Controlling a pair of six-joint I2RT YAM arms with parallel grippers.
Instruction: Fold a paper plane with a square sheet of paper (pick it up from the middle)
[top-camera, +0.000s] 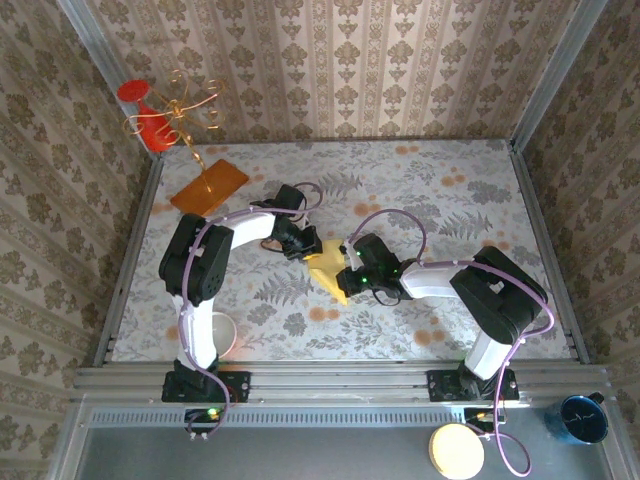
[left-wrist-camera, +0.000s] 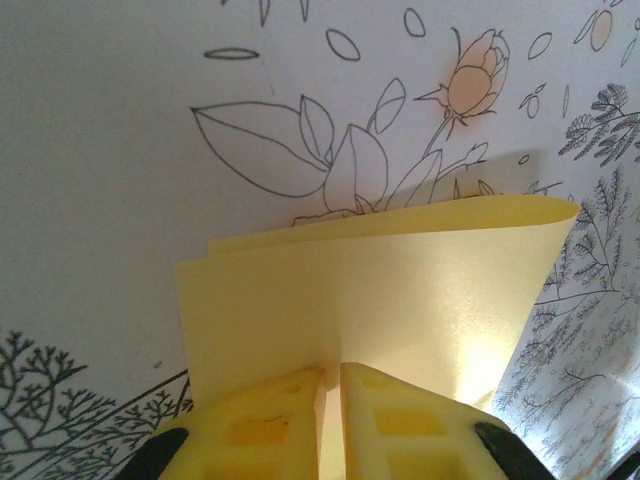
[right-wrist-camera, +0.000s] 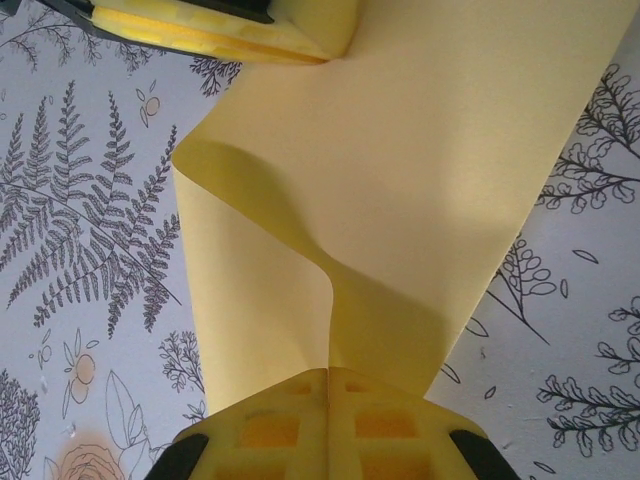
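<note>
The square sheet of paper (top-camera: 328, 272) is pale yellow and held up off the floral table between both grippers, near the middle. My left gripper (top-camera: 306, 246) is part open around one doubled-over edge; in the left wrist view the sheet (left-wrist-camera: 400, 290) rises from between the yellow pads (left-wrist-camera: 270, 420) in two layers. My right gripper (top-camera: 347, 268) is shut on the opposite part, where the sheet (right-wrist-camera: 430, 170) bends in an S-curve out of the jaws (right-wrist-camera: 328, 372). The left gripper's fingers (right-wrist-camera: 200, 25) show at the top of the right wrist view. The paper plane is out of view.
An orange board (top-camera: 209, 186) with a gold wire stand (top-camera: 185, 110) sits at the back left beside a red object (top-camera: 150, 125). A white bowl (top-camera: 224, 332) lies by the left arm's base. A blue cup (top-camera: 582, 417) and a pale disc (top-camera: 456, 450) sit beyond the front rail.
</note>
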